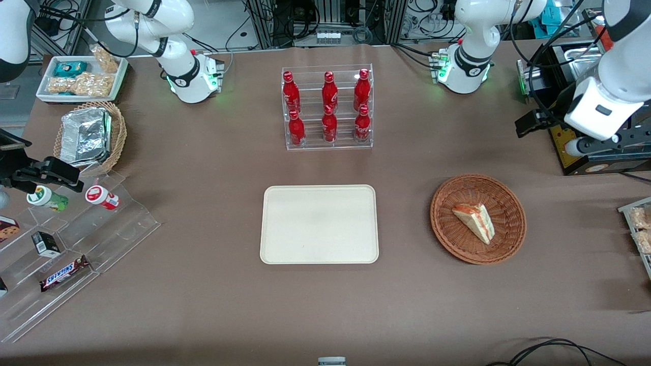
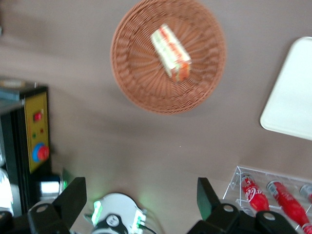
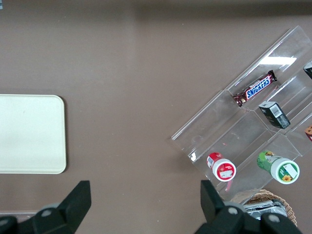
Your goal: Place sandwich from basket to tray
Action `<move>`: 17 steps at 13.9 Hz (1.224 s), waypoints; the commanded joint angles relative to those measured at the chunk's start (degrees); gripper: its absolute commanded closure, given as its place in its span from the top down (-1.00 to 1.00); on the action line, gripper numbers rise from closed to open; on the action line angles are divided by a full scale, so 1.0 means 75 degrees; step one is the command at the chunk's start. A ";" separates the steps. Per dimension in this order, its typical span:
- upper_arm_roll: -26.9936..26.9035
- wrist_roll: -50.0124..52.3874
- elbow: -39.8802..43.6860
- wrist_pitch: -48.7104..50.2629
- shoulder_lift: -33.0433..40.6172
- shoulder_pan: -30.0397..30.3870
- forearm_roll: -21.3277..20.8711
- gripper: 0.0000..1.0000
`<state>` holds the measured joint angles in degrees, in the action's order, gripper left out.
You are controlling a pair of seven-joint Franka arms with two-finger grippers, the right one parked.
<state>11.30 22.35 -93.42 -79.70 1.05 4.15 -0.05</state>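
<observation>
The sandwich (image 1: 475, 221) (image 2: 170, 52), a white bread wedge with red-orange and green filling, lies in the reddish-brown wicker basket (image 1: 447, 229) (image 2: 136, 83). The cream tray (image 1: 319, 223) (image 2: 292, 97) (image 3: 29, 134) lies flat beside the basket, toward the parked arm's end, with nothing on it. My gripper (image 1: 531, 123) (image 2: 140, 197) hangs high above the table, farther from the front camera than the basket and toward the working arm's end. It is open wide, with nothing between its fingers. It is well apart from the sandwich.
A clear rack of red bottles (image 1: 328, 109) (image 2: 273, 192) stands farther from the front camera than the tray. A black and yellow box (image 1: 585, 152) (image 2: 29, 131) sits near my arm's base (image 1: 465, 66). A snack stand (image 1: 76, 244) and a tan basket with foil (image 1: 91, 134) lie toward the parked arm's end.
</observation>
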 commanded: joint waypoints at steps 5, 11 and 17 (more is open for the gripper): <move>0.0040 0.1352 -0.1896 -0.2222 -0.0046 0.0267 -0.0111 1.00; 0.0063 0.2502 -0.3259 -0.4722 -0.0560 0.0220 -0.0135 1.00; 0.0086 0.4294 -0.3260 -0.6515 -0.1614 0.0138 -0.0135 1.00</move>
<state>11.51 49.70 -118.33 -124.94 -8.56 5.63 -0.20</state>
